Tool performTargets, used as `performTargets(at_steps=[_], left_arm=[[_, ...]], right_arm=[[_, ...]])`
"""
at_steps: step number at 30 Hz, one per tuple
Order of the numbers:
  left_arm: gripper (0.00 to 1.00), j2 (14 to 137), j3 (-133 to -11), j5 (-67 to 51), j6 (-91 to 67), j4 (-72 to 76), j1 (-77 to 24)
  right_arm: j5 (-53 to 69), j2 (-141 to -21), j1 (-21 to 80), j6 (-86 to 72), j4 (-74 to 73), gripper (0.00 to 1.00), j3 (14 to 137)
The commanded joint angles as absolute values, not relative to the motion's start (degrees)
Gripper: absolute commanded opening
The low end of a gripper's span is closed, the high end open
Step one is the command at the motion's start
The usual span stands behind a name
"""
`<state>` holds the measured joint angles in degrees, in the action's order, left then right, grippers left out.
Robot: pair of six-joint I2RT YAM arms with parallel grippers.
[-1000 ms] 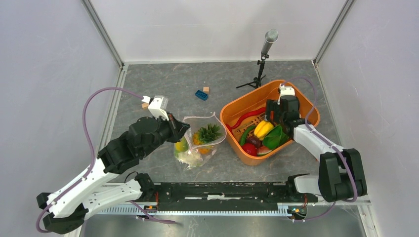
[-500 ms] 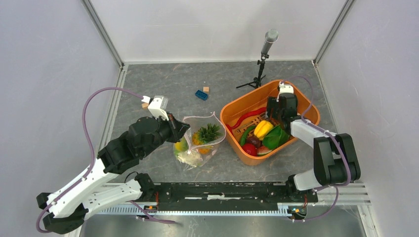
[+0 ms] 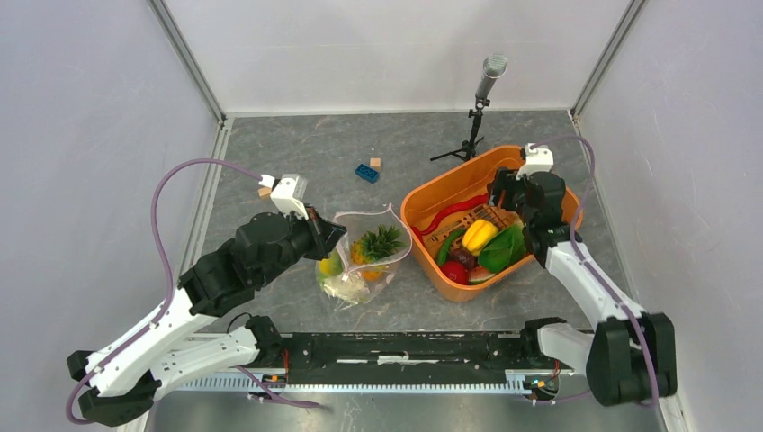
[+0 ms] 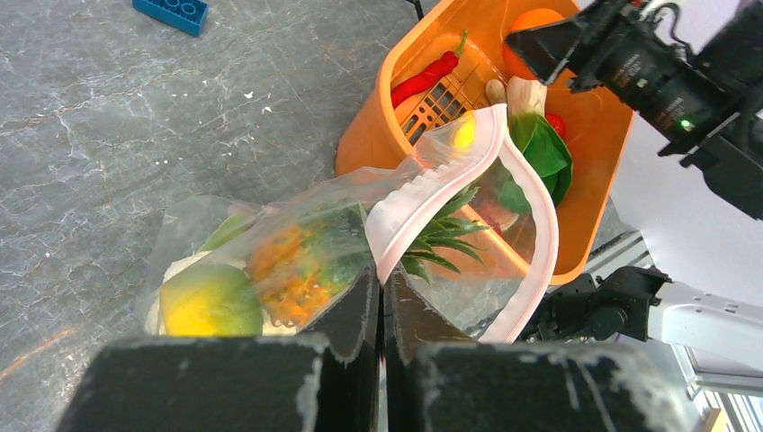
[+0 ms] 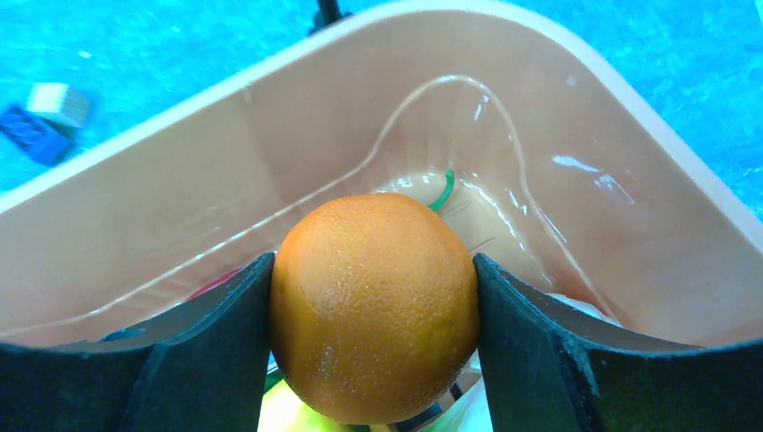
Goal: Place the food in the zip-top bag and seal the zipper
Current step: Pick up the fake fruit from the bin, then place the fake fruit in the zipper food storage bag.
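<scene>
The clear zip-top bag (image 3: 364, 265) lies left of the orange basket (image 3: 447, 286), with a pineapple (image 3: 379, 243) and other food inside. Its mouth stands open. My left gripper (image 4: 380, 274) is shut on the pink zipper (image 4: 432, 193) at the near lip, holding it up. My right gripper (image 5: 373, 297) is shut on an orange (image 5: 376, 306), both fingers pressed against its sides, above the basket's far corner. A yellow pepper (image 3: 479, 235), leafy greens (image 3: 504, 249), a red chilli (image 3: 445, 217) and a red piece (image 3: 454, 271) lie in the basket.
A microphone on a small tripod (image 3: 480, 103) stands behind the basket. A blue brick (image 3: 366, 173) and a tan wooden block (image 3: 375, 163) lie on the grey table behind the bag. White walls enclose the table on three sides.
My right gripper has closed on the orange and risen toward the basket's far right corner. The left gripper and the bag have not moved.
</scene>
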<state>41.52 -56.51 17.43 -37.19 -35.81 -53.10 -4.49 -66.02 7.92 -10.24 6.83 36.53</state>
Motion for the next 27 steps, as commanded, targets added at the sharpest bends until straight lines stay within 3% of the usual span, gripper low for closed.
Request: performTargets(at_steps=[1, 9, 13, 19, 27], left_arm=[[0.02, 41.8, -56.9, 16.6, -37.1, -33.6, -53.0], [0.02, 42.5, -57.4, 16.1, -37.0, -33.3, -53.0], [0.02, 43.2, -57.6, 15.1, -37.0, -32.5, -53.0], [0.02, 44.3, -58.4, 14.0, -37.0, -32.3, -53.0], [0.02, 45.1, -58.7, 12.7, -37.4, -32.3, -53.0]], right_arm=[[3.1, -58.4, 7.8, -12.0, 6.4, 0.52, 33.8], [28.0, -43.9, 8.9, -19.7, 10.1, 0.53, 30.7], [34.6, -39.8, 15.1, -21.2, 13.2, 0.54, 32.4], [36.3, -41.9, 30.8, -16.3, 10.9, 0.52, 38.6], [23.8, -48.7, 51.1, -8.2, 5.7, 0.53, 45.9]])
